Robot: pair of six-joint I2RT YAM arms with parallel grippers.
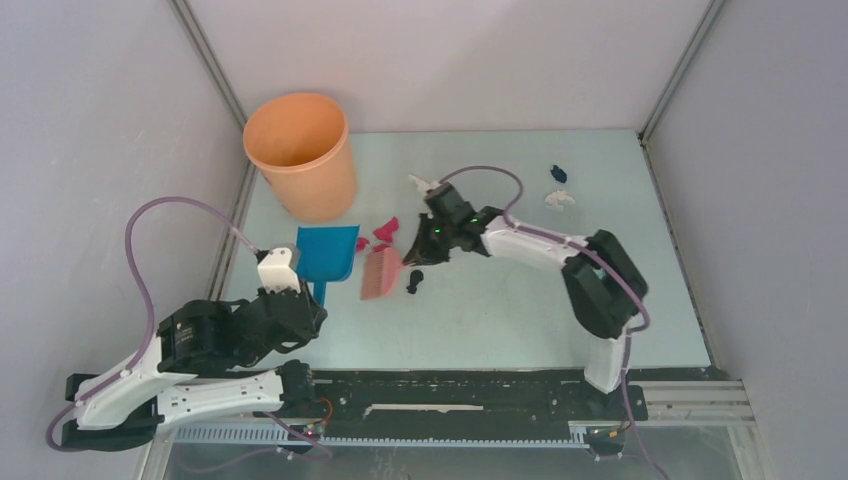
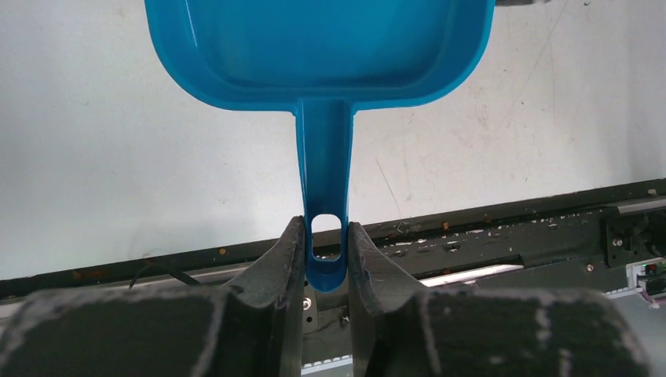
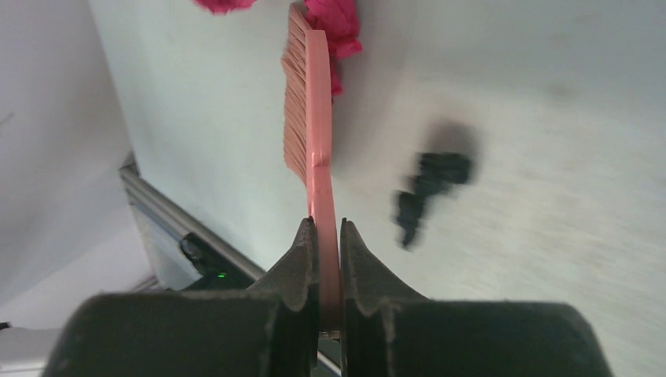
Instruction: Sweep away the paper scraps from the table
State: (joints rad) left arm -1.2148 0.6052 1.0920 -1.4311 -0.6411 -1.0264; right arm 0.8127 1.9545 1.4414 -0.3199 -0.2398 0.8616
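Evidently the arms split the job. The left end effector [image 2: 326, 236] is nearly closed, pinching the tail of the blue dustpan [image 1: 327, 252] handle on either side of its hanging hole. That end grip leaves the whole tray free and held above the surface [image 1: 520, 310], ready to receive. The right end effector [image 3: 328, 236] is clamped almost fully shut on the thin flat handle of the pink brush [image 3: 309, 102]. It holds the brush edge-on with the bristles facing the dustpan side, so a stroke would push litter that way. Of the paper scraps, the magenta ones [image 1: 385, 232] lie just beside the brush tip and near the pan's right edge, the easiest to gather. A black one [image 3: 432, 184] lies close behind the brush's back, so the brush would probably have to reach round it. A white bit [image 1: 559, 198] and a dark blue one [image 1: 558, 174] lie close together near the far right, with another white bit [image 1: 420, 183] beyond the right wrist. An orange bin [image 1: 302, 155] stands at the far left, near the pan, likely for emptying.
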